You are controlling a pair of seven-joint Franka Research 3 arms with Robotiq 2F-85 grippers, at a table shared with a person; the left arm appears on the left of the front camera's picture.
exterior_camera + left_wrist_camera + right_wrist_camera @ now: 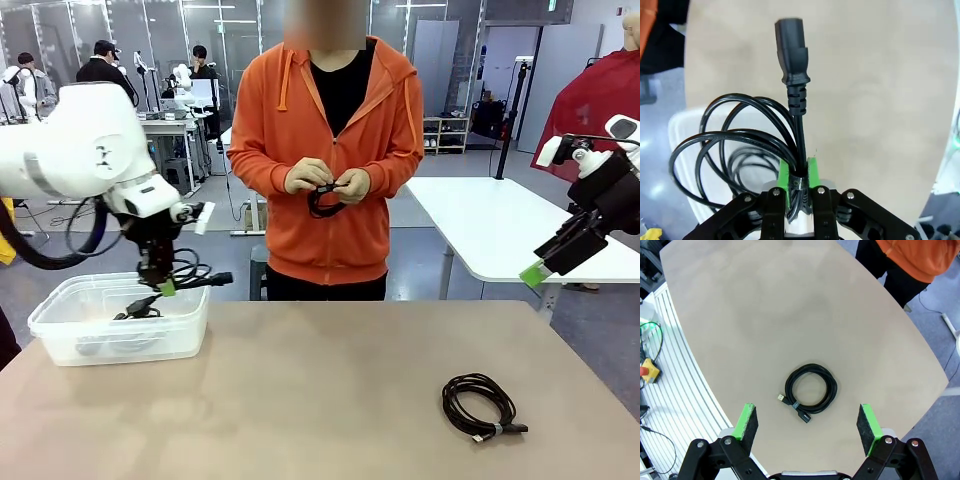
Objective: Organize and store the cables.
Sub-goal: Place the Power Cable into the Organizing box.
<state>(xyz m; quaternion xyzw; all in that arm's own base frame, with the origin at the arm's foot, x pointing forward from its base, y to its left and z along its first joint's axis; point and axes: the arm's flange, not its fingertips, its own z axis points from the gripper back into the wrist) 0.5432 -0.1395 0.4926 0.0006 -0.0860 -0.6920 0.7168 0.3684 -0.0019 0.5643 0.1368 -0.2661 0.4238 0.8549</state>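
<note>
My left gripper (pixel 164 287) hangs over a clear plastic bin (pixel 60 340) at the table's left and is shut on a coiled black power cable (pixel 195 274). In the left wrist view my left gripper (pixel 799 170) pinches the cable (pixel 794 65) between its green pads, loops spreading left and the plug end pointing away. Another cable (pixel 140 309) lies in the bin. A third coiled cable (pixel 482 405) rests on the table at the right, also below my right gripper (pixel 810 422) as a black coil (pixel 810 391). My right gripper (pixel 545 268) hovers open, high at the right. The person winds a small cable (pixel 325 198) in both hands.
The person in an orange hoodie (pixel 260 130) stands at the far edge of the beige table (pixel 320 400). A white table (pixel 500 220) stands behind at the right. Other benches and people show far back on the left.
</note>
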